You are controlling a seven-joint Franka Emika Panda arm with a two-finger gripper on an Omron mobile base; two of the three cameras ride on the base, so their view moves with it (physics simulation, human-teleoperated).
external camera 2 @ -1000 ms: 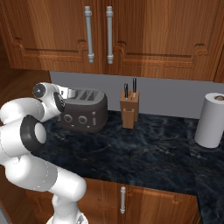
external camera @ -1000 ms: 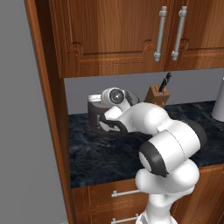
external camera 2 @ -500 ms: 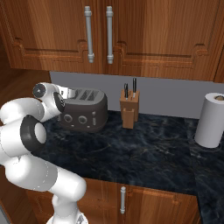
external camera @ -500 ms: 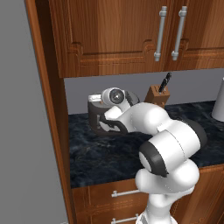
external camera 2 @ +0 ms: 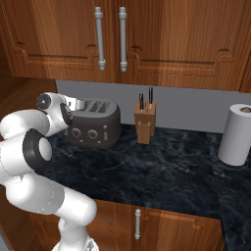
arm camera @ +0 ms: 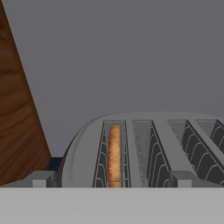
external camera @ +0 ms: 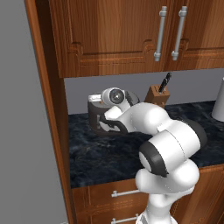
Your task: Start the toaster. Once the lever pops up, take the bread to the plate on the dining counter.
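Observation:
The dark grey toaster (external camera 2: 95,128) stands at the back left of the black cabinet-backed counter (external camera 2: 152,174); in the left base view the toaster (external camera: 97,119) is partly covered by my arm. From the hand view its slotted top (arm camera: 144,144) lies just below me, and the tan bread (arm camera: 114,153) stands on edge, sunk in the leftmost slot. My gripper (arm camera: 111,181) hovers over the toaster's left end, open, its fingertips (arm camera: 41,179) wide apart with nothing between them. The plate and the dining counter are out of view.
A wooden knife block (external camera 2: 145,125) stands right of the toaster, and a paper towel roll (external camera 2: 238,135) sits at the far right. A tall wooden side panel (external camera: 52,109) closes in the toaster's left. Upper cabinets (external camera 2: 147,39) hang overhead.

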